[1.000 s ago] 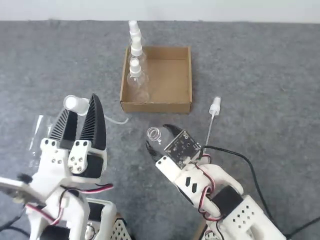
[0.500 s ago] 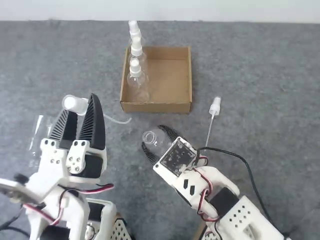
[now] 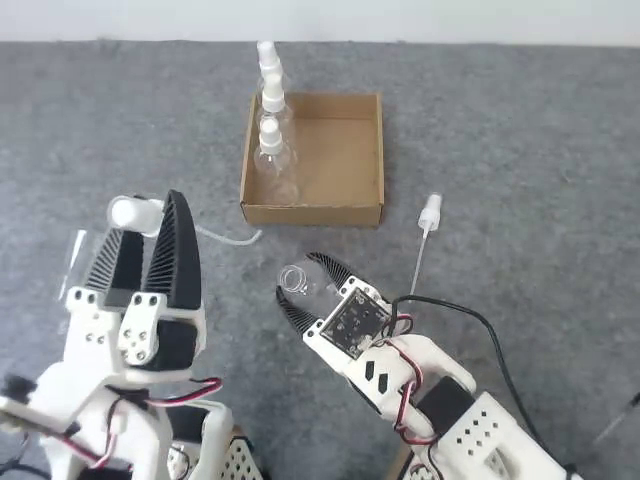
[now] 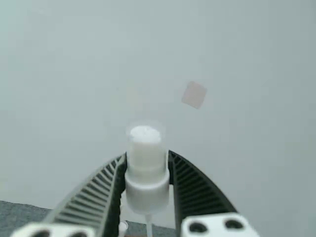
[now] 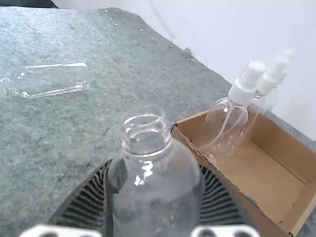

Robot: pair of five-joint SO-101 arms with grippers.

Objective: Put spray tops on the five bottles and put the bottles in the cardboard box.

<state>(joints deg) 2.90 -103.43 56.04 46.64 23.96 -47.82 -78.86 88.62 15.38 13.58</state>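
Bottle (image 3: 293,277) stood upright, mouth open and uncapped, its body clamped between the closed-in fingers of the right gripper (image 3: 298,279). Spray top (image 4: 146,163) lay at its 10 o'clock, pinched tight by the left gripper (image 3: 147,220), dip tube (image 3: 225,238) trailing toward the bottle. Cardboard box (image 3: 312,212) waited at 12 o'clock.

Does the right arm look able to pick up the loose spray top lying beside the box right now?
Probably not: the right gripper is shut on a topless bottle, though the path to the spray top looks free.
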